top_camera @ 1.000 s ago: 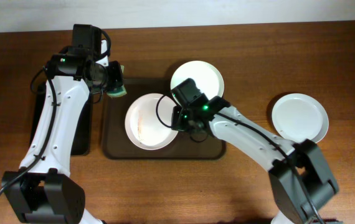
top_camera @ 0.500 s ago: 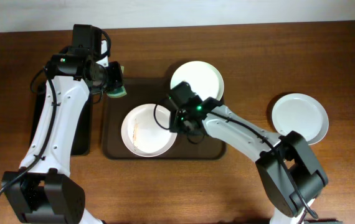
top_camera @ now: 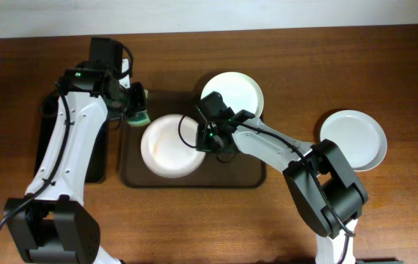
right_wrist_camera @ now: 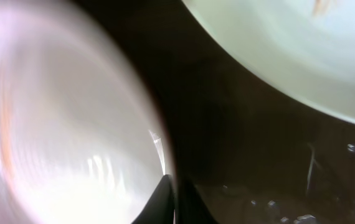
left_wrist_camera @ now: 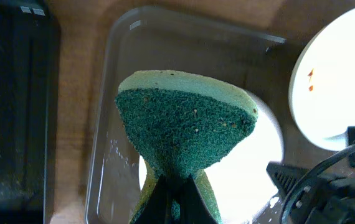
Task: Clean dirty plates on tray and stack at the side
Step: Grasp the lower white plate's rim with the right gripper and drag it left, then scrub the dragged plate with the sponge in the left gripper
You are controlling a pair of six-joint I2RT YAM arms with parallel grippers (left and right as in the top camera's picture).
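The dark brown tray point(top_camera: 240, 173) holds two white plates. The left plate point(top_camera: 166, 147) has its right rim pinched by my right gripper point(top_camera: 207, 139), which is shut on it; the right wrist view shows the fingers point(right_wrist_camera: 176, 198) on the edge of that plate point(right_wrist_camera: 65, 130). A second plate point(top_camera: 232, 92) lies at the tray's back right, with a brown smear point(left_wrist_camera: 310, 79). The third plate point(top_camera: 353, 139) rests on the table at the right. My left gripper point(top_camera: 133, 106) is shut on a green sponge point(left_wrist_camera: 187, 124) beside the left plate's upper left rim.
A smaller glossy black tray point(top_camera: 99, 158) lies under the left arm, left of the brown tray; it also shows in the left wrist view point(left_wrist_camera: 12, 106). Water droplets speckle the brown tray's floor point(right_wrist_camera: 271, 162). Wooden table surrounds everything.
The held plate has shifted a little left on the tray with my right gripper, which opened briefly and shut again. My left gripper with the sponge has moved slightly down, nearer the plate.
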